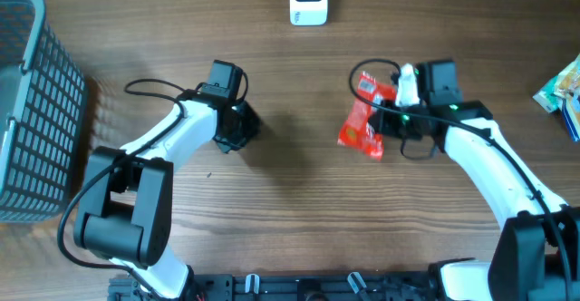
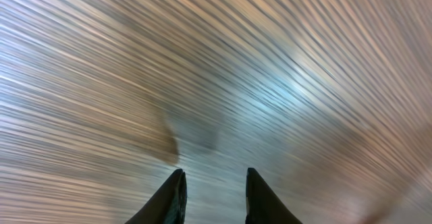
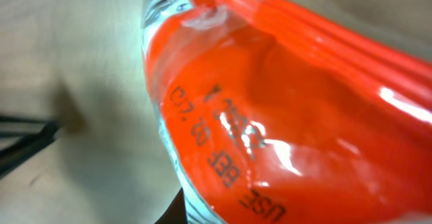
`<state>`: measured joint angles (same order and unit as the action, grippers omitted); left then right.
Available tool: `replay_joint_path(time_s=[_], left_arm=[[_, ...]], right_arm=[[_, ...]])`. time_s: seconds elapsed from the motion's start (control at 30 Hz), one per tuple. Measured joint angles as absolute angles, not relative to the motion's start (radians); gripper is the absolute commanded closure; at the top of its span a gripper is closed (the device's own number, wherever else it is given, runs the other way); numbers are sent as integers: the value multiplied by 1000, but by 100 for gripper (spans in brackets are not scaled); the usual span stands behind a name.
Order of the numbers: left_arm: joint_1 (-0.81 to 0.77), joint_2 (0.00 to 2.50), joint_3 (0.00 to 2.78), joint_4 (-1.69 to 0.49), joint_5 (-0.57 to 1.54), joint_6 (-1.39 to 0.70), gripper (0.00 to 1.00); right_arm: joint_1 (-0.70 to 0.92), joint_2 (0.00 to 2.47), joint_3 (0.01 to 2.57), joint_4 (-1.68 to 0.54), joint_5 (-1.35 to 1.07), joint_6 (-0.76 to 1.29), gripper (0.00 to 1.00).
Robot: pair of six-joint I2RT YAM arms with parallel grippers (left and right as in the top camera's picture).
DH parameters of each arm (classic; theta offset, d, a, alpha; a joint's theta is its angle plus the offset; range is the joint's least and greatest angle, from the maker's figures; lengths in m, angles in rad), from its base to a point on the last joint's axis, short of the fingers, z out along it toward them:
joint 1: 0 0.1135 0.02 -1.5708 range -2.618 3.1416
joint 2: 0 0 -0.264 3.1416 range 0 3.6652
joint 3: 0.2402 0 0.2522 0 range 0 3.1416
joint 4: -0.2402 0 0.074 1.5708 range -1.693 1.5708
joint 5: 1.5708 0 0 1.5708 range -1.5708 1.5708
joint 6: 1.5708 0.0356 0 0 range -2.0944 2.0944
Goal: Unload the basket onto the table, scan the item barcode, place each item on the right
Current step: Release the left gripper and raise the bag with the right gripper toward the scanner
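Right now your red packet (image 1: pixel 364 124) hangs tilted just right of the table's (image 1: pixel 290 192) middle, its right edge pinched in the right gripper (image 1: pixel 391 118), whose jaws close on it. In the right wrist view the packet (image 3: pixel 304 116) fills the frame, glossy, with black printed "USE BEF" lettering. The white scanner (image 1: pixel 308 0) stands at the far edge, well apart from the packet. Your left gripper (image 1: pixel 237 127) hovers over bare wood, its jaws narrowly parted around nothing. A grey basket (image 1: pixel 27 111) sits far left.
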<state>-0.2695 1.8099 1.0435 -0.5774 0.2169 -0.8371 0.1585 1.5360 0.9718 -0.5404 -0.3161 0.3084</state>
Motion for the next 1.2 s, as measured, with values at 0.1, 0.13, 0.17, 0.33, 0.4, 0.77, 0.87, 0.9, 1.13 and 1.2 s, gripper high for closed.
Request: replay_joint_path(time_s=[0.1, 0.13, 0.17, 0.33, 0.4, 0.77, 0.87, 0.9, 1.13, 1.2], left_arm=[[-247, 1810, 1042, -595, 146, -815, 0], [-243, 1802, 1044, -590, 122, -812, 0], [-241, 1796, 1044, -592, 110, -812, 0], [-240, 1796, 1043, -593, 78, -805, 0], [-240, 1796, 1042, -590, 74, -805, 0], [-240, 1796, 1042, -588, 72, -805, 0], [-240, 1796, 1042, -588, 72, -805, 0], [-240, 1796, 1042, -588, 71, -805, 0], [-240, 1796, 1042, -588, 72, -805, 0], [-240, 1796, 1042, -588, 71, -805, 0]], right_arm=[[247, 1536, 1060, -503, -62, 297, 96], [271, 1536, 1077, -469, 23, 279, 96], [297, 1535, 1086, -407, 108, 250, 96], [405, 1539, 1100, 4, 473, -32, 96], [432, 1570, 1107, 242, 565, -189, 96], [461, 2242, 1293, 1141, 614, -1329, 96], [461, 2362, 1451, 1042, 586, -1393, 96], [461, 2378, 1506, 969, 574, -1393, 96], [461, 2386, 1627, 832, 492, -1348, 96], [461, 2392, 1627, 806, 478, -1347, 96]])
